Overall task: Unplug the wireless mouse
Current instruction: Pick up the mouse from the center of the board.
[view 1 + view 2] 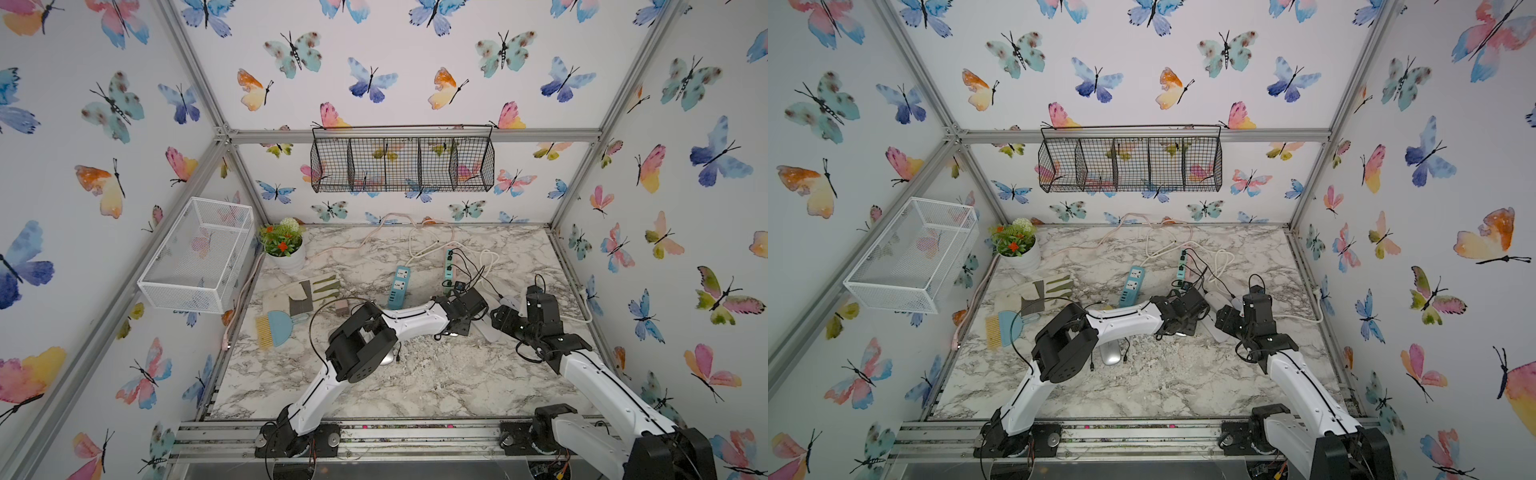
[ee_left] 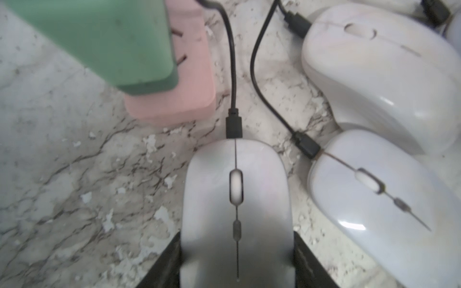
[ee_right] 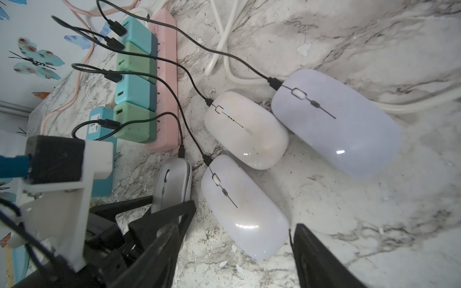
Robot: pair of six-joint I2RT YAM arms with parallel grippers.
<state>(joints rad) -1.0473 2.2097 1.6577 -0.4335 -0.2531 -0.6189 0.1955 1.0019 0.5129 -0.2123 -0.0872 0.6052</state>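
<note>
Your grey mouse [image 2: 237,199] flat on the bench [image 2: 62,162], long axis and plugged nose pointing at the pink power strip [image 2: 189,99], left jaws flanking its rear, you cannot tell whether they clamp, right jaws released nearby.

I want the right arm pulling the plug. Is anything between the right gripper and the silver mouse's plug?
Nothing visible covers the plug. A white mouse lies under the right gripper; the left gripper straddles the silver mouse behind the plug.
</note>
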